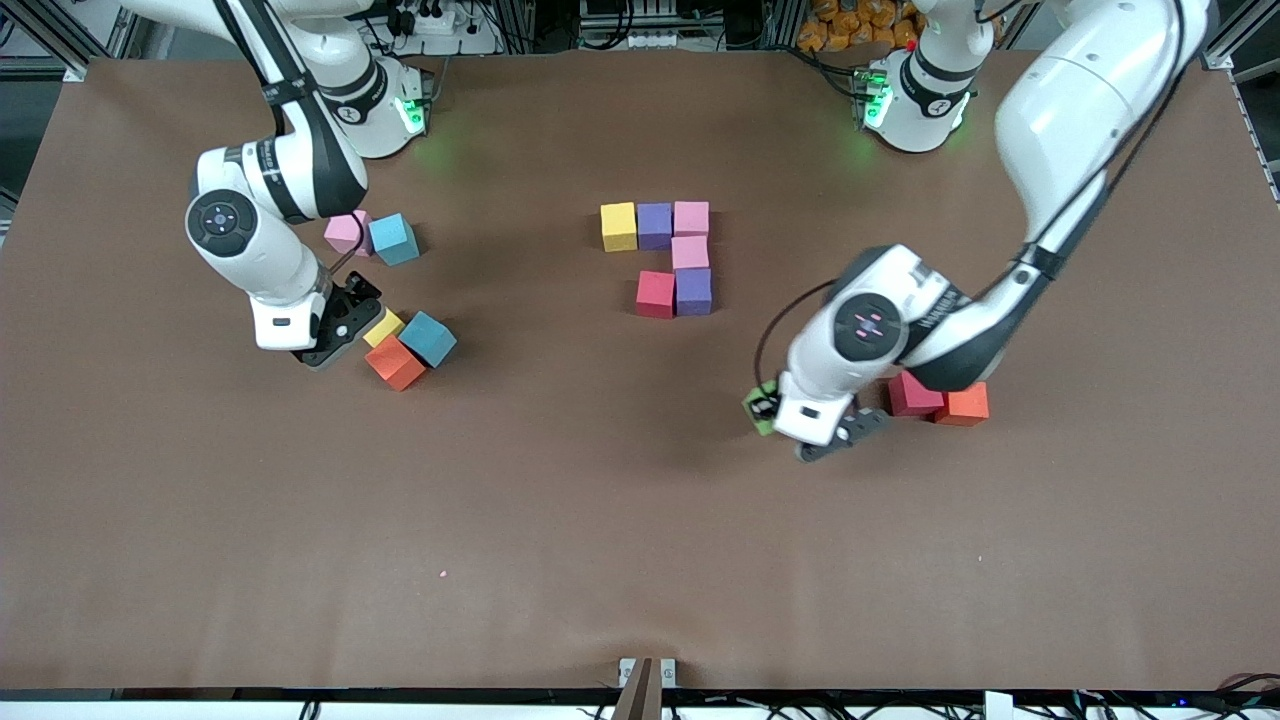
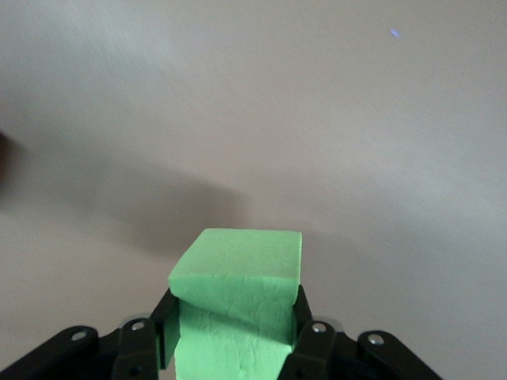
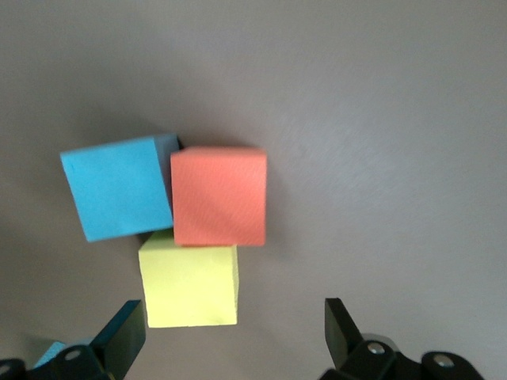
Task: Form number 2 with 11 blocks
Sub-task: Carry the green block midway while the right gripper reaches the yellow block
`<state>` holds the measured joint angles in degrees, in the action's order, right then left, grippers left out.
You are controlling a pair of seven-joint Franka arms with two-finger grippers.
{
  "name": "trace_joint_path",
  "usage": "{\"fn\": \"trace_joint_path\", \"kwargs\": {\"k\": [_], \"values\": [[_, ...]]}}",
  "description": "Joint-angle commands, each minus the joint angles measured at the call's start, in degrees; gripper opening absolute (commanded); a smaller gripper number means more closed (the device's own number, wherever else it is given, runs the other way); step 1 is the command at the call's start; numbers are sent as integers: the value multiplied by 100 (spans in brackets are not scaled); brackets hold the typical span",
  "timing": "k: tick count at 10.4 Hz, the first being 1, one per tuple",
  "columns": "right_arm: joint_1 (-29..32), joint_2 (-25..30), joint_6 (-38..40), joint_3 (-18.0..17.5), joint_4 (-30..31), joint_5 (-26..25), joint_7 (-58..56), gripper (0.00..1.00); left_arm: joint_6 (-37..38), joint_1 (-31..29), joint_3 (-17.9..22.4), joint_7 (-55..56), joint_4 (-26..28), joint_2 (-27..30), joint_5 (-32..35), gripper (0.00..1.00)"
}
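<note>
Six blocks lie joined mid-table as part of the number 2: yellow (image 1: 619, 226), purple (image 1: 654, 225) and pink (image 1: 691, 218) in a row, then pink (image 1: 690, 252), purple (image 1: 693, 291) and red (image 1: 655, 294). My left gripper (image 1: 770, 408) is shut on the green block (image 1: 756, 412), held over bare table; in the left wrist view the block (image 2: 238, 269) sits between the fingers (image 2: 305, 321). My right gripper (image 3: 234, 324) is open and empty over a loose yellow block (image 3: 188, 285) that touches an orange block (image 3: 219, 195).
A light-blue cube (image 1: 428, 338) touches the yellow (image 1: 383, 327) and orange (image 1: 395, 362) blocks. A pink block (image 1: 346, 232) and a second light-blue cube (image 1: 394, 238) sit near the right arm's base. A red (image 1: 912, 394) and an orange block (image 1: 963, 404) lie under the left arm.
</note>
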<state>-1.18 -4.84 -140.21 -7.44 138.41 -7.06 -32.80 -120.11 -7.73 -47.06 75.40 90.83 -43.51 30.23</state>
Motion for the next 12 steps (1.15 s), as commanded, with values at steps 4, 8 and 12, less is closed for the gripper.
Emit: {"fn": "trace_joint_path", "kwargs": {"k": [4,8,12], "values": [[109,-183,-630,-205,617,-41,-77,100,93,1052,21,2598,-136,70,-105,54],[162,-438,-1017,-364,617,-67,-173,100,85,1677,39,4182,-338,26,-262,54],[513,-588,-1245,-364,617,-76,-692,100,85,1994,30,5343,-461,18,-614,55]]}}
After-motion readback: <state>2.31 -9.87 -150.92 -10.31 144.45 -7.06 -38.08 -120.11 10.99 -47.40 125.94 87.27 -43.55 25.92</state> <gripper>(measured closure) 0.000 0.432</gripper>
